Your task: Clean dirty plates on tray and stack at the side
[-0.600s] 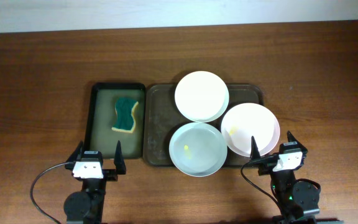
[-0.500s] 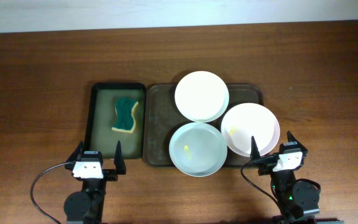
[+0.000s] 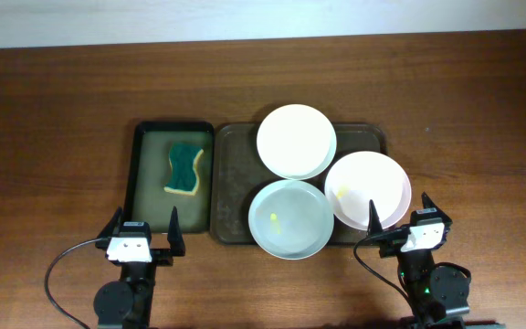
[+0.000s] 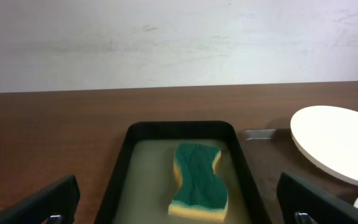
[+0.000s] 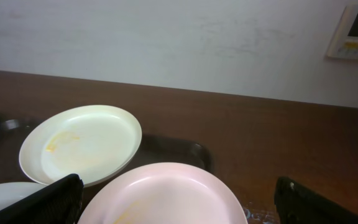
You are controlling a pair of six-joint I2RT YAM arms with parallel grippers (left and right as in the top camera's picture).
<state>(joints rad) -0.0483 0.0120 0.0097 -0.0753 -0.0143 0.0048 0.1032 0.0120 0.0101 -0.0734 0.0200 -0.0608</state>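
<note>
Not started: three plates [image 3: 296, 141] lie unstacked on tray [image 3: 231, 183], sponge [image 3: 184, 168] untouched; left pincer [image 3: 143, 226] and right pincer [image 3: 399, 212] gape empty

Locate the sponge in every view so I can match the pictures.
Overhead: the sponge lies in the narrow dark tray, left of centre.
Left wrist: bottom centre, in that same tray.
Right wrist: not in it.
Shared landmark: the far plate, seen in all three.

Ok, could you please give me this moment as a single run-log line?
left fingers open, empty | right fingers open, empty | three plates on brown tray, unstacked | sponge in dark tray, untouched
</note>
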